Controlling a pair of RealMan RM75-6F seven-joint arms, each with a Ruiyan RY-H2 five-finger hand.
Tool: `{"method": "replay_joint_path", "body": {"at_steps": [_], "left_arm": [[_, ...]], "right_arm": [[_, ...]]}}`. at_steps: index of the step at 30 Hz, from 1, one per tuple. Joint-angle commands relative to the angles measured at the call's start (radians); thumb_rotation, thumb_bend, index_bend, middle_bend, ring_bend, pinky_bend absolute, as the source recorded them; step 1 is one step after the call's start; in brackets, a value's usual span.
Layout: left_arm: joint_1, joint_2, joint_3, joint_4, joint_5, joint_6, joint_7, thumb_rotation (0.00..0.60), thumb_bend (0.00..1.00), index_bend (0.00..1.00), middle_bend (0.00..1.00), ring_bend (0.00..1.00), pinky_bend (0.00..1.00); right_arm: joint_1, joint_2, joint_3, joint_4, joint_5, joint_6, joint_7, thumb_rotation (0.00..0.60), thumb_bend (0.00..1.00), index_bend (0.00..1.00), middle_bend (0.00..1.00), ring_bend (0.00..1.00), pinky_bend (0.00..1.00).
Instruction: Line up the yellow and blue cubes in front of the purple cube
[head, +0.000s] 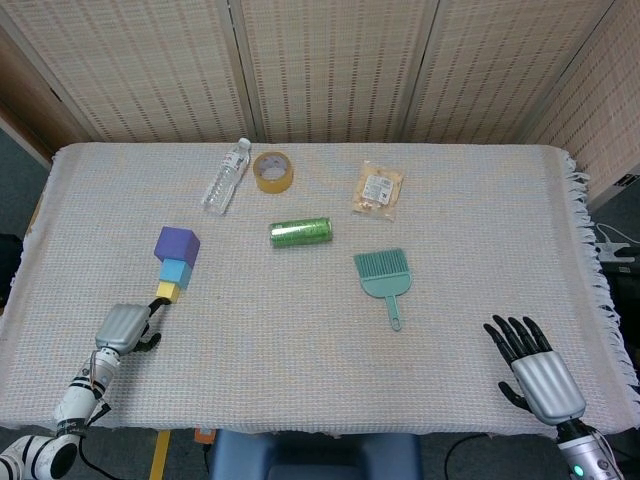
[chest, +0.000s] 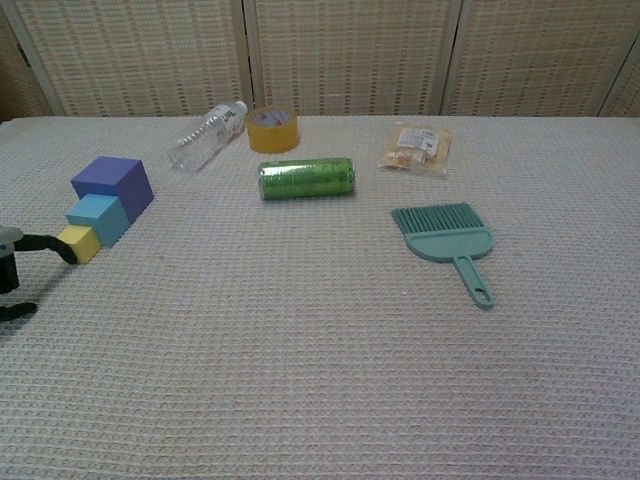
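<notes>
The purple cube (head: 177, 243) (chest: 112, 183) stands at the left of the table. The light blue cube (head: 177, 272) (chest: 97, 217) sits against its near side, and the small yellow cube (head: 167, 292) (chest: 78, 243) sits against the blue one, making a short row towards me. My left hand (head: 122, 328) (chest: 10, 268) lies just in front of the yellow cube, one outstretched finger (chest: 45, 245) touching its near face, and it holds nothing. Near the table's front right edge my right hand (head: 535, 372) hovers with its fingers spread and empty; the chest view does not show it.
A clear plastic bottle (head: 226, 176), a roll of yellow tape (head: 273, 171) and a snack packet (head: 378, 189) lie at the back. A green can (head: 300, 232) lies on its side mid-table, with a teal hand brush (head: 384, 278) to its right.
</notes>
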Motion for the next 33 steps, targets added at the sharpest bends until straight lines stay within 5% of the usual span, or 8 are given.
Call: {"method": "replay_joint_path", "body": {"at_steps": [1, 22, 33], "left_arm": [[-0.001, -0.003, -0.001, 0.005, -0.002, -0.003, -0.002, 0.6, 0.38, 0.22, 1.0, 1.0, 1.0], [0.017, 0.025, 0.011, -0.049, 0.016, 0.032, 0.016, 0.6, 0.38, 0.3, 1.0, 1.0, 1.0], [0.092, 0.104, 0.056, -0.171, 0.095, 0.176, 0.022, 0.6, 0.38, 0.3, 1.0, 1.0, 1.0]], "right_arm": [[0.0, 0.0, 0.001, 0.0, 0.0, 0.0, 0.0, 0.6, 0.03, 0.0, 0.0, 0.0, 0.0], [-0.01, 0.014, -0.002, -0.006, -0.012, 0.024, 0.017, 0.6, 0.03, 0.0, 0.0, 0.0, 0.0], [-0.011, 0.022, -0.015, -0.007, -0.043, 0.033, 0.033, 0.6, 0.03, 0.0, 0.0, 0.0, 0.0]]}}
